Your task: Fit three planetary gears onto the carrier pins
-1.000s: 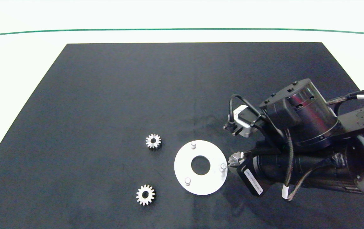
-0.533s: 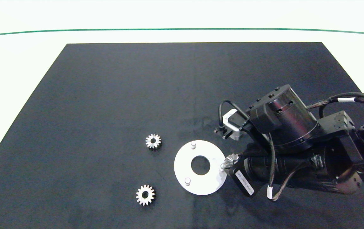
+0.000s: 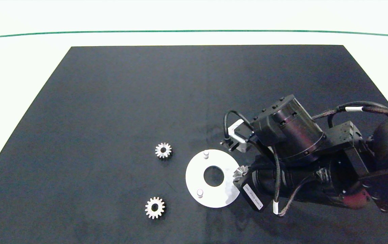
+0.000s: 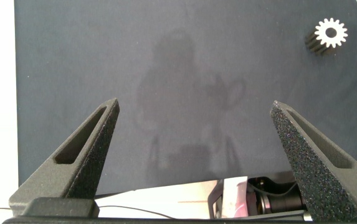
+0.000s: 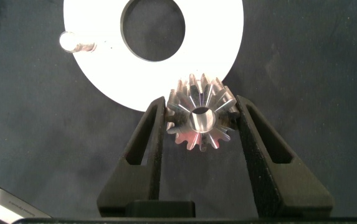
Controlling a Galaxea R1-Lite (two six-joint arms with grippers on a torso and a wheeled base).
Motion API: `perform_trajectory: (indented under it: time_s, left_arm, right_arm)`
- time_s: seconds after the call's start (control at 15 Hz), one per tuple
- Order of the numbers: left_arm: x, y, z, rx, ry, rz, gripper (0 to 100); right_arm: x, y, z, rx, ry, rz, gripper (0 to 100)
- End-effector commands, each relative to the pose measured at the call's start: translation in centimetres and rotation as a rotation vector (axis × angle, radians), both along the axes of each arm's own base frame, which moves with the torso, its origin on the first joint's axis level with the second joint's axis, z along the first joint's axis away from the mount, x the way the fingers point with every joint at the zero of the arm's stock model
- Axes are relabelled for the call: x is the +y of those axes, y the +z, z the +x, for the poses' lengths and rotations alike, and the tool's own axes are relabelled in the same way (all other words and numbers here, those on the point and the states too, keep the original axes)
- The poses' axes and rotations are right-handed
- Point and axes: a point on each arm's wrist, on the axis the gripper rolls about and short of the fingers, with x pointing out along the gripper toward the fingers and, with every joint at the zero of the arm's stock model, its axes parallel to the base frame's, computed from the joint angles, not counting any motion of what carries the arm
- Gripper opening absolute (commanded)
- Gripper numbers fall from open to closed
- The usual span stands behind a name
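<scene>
— Where was the right gripper (image 5: 198,121) found, and in what state?

— It was seen at the white disc's (image 3: 194,189) right-hand edge in the head view, the arm having been brought in from the right. Its two fingers (image 5: 146,140) were clamped on one planetary gear (image 5: 200,112), which was gripped by its toothed rim with the centre hole turned toward the wrist camera.

— Was that gear seated on a carrier pin?

— That could not be settled. The gear (image 3: 239,173) was held over the disc's rim, about where the third pin would be expected, but the pin itself was covered, so it could only be said that the gear was probably just above it.

— And the other pins?

— Two carrier pins were left bare: one (image 3: 206,154) at the far side of the disc, one (image 3: 199,192) at the near side. A single pin (image 5: 68,41) was also caught in the right wrist view, across the large centre hole from the held gear.

— Where were the remaining gears?

— Both were laid flat on the black mat (image 3: 112,101), left of the disc and apart from it: one (image 3: 163,150) farther back, one (image 3: 154,207) nearer the front.

— And the left gripper (image 4: 194,109)?

— It was kept out of the head view; its fingers (image 4: 88,149) were spread wide above the mat, with nothing between them and one gear (image 4: 329,34) lying well beyond.
</scene>
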Motion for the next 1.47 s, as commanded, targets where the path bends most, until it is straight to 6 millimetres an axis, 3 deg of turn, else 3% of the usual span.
perform_trajectory:
  time_s: [0.07,1.47]
  left_arm:
    - [0.00,-0.02,0.02,0.002,-0.001,0.001,100]
    - [0.00,0.42,0.21,-0.004,-0.002,0.002,100]
  right_arm:
    - [0.18,-0.39,0.23,0.008,-0.003,-0.011,16]
    - [0.60,-0.72,1.03,0.012,-0.014,-0.015,16]
